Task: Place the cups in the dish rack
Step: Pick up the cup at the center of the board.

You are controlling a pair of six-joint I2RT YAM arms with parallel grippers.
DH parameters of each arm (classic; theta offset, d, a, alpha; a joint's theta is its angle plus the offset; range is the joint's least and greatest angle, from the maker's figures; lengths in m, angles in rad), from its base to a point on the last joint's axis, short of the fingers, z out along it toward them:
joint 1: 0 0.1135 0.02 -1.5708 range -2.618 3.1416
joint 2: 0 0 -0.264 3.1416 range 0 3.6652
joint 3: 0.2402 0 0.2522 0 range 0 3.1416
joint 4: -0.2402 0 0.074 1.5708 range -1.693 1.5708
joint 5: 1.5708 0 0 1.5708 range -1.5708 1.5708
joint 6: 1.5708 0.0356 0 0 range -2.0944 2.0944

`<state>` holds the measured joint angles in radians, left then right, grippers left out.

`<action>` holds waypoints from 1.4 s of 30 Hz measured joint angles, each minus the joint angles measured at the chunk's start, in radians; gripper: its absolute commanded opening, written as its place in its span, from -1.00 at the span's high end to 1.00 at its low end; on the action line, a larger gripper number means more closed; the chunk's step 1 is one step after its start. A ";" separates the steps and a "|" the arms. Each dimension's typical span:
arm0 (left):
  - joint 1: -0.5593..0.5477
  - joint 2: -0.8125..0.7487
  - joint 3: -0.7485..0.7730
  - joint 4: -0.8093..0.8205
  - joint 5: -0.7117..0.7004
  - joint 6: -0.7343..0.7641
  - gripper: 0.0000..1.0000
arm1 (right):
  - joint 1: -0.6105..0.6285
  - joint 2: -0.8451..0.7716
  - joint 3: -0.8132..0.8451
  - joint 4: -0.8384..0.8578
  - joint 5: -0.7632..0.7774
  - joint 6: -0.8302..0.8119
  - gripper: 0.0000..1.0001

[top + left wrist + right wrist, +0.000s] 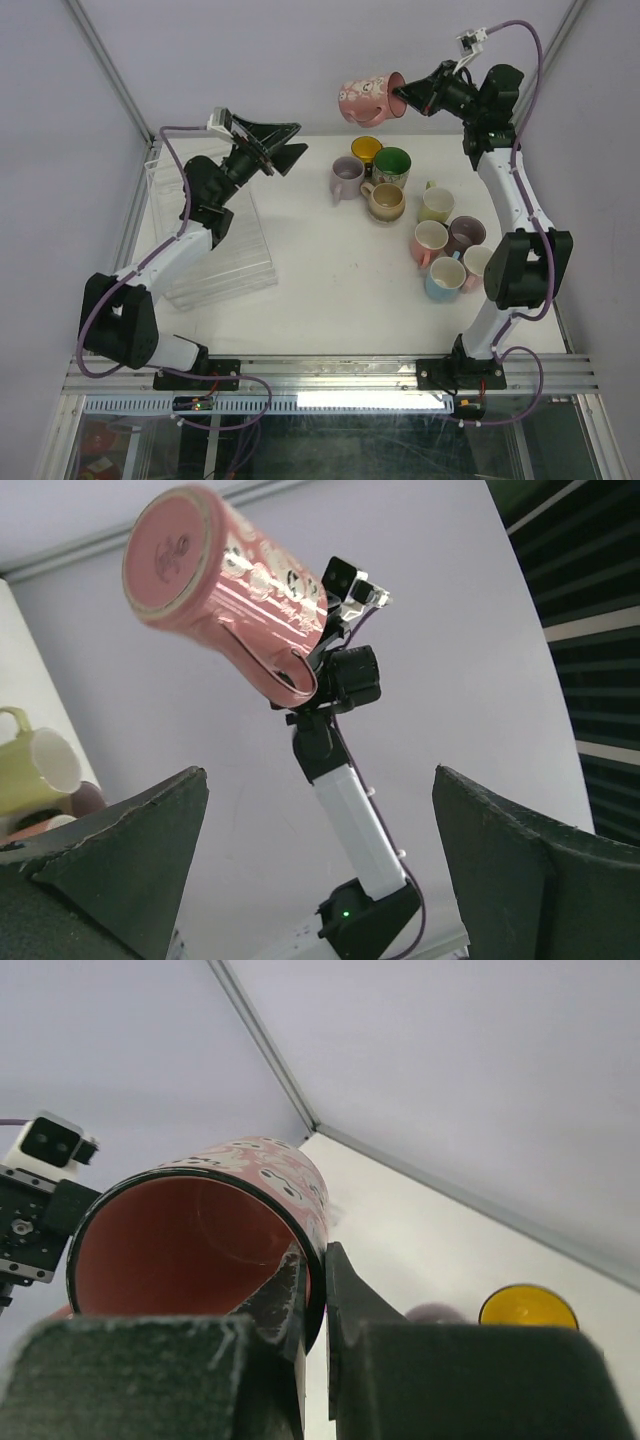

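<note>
While pinched at its rim by the clamped right gripper (pixel 405 95), a glossy pink cylindrical mug (pixel 365 100) is held sideways at 12 o'clock. Left gripper (pixel 285 150): matte wedge jaws spread wide near the clear ridged dish rack (pixel 235 265), 9 o'clock, seemingly tilted.

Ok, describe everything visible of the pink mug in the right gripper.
The pink mug looks glazed ceramic: white cartoon pattern outside, plain pink inside, one handle. It is empty, on its side in the air, base toward the left gripper. Only the right gripper touches it, shut on its rim.
</note>
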<state>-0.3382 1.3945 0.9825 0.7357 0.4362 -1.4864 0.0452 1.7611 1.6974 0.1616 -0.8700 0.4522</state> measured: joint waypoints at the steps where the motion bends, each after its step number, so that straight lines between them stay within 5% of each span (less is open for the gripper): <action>1: -0.013 0.013 0.006 0.014 -0.004 -0.017 -0.86 | -0.005 0.000 0.000 0.041 -0.005 0.017 1.00; 15: -0.186 0.241 0.223 0.105 -0.060 -0.138 -0.84 | -0.016 0.000 -0.007 0.363 -0.053 0.084 1.00; 21: -0.247 0.370 0.356 0.121 -0.071 -0.158 -0.49 | -0.014 -0.004 -0.047 0.397 -0.060 0.221 1.00; 42: -0.290 0.459 0.482 0.118 -0.094 -0.181 -0.18 | 0.019 -0.050 -0.111 0.444 -0.068 0.307 1.00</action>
<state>-0.6285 1.8538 1.4643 0.8539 0.3420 -1.6672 0.0647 1.7111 1.5867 0.6056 -0.9375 0.7589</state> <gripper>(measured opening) 0.616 0.050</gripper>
